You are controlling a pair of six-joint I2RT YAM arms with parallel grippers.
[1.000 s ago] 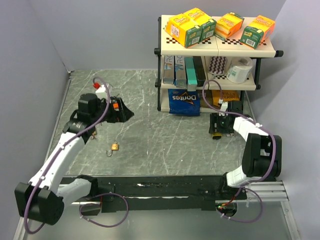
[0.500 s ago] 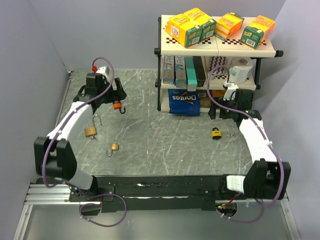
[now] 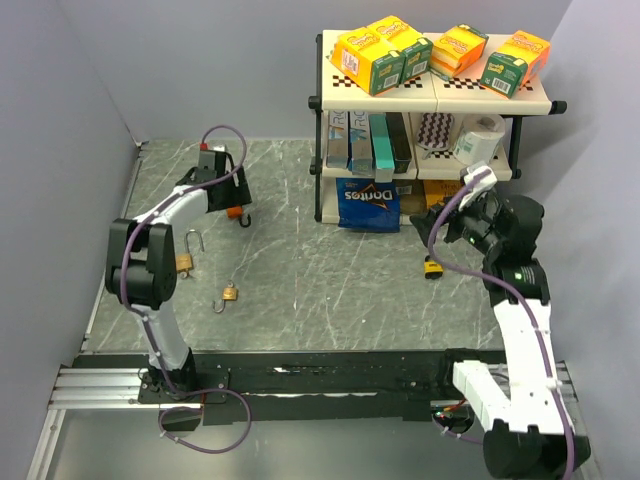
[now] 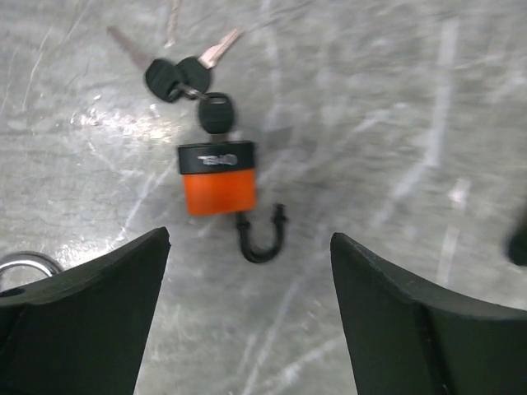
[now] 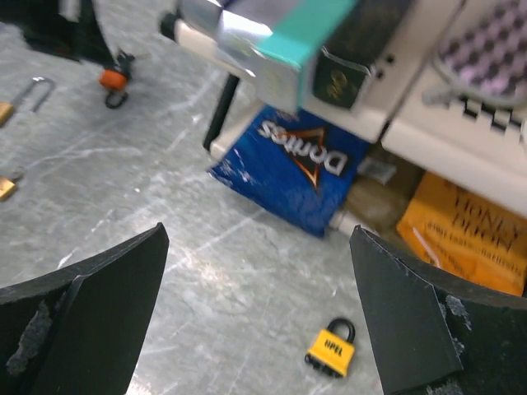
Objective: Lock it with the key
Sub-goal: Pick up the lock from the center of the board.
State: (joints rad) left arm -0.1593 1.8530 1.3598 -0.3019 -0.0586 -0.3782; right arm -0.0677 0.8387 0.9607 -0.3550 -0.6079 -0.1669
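The orange padlock (image 4: 218, 177), black-headed key bunch (image 4: 185, 78) at its far end, lay on the grey marbled table (image 4: 395, 123) just ahead of the nearer left gripper (image 4: 249, 243), fingers spread wide, its long axis pointing back between them, black shackle (image 4: 262, 247) nearest

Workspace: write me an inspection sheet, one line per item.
Surface: grey marbled table, no spills seen.
Job's things: orange padlock lying flat, shackle open, key bunch at its top.
Clutter: larger brass padlock, small brass padlock, yellow padlock, Doritos bag.
Grippers: left gripper open above the orange padlock; right gripper open, holding nothing.
Cables: purple cables along both arms.
Surroundings: shelf rack with boxes, far right; grey walls.
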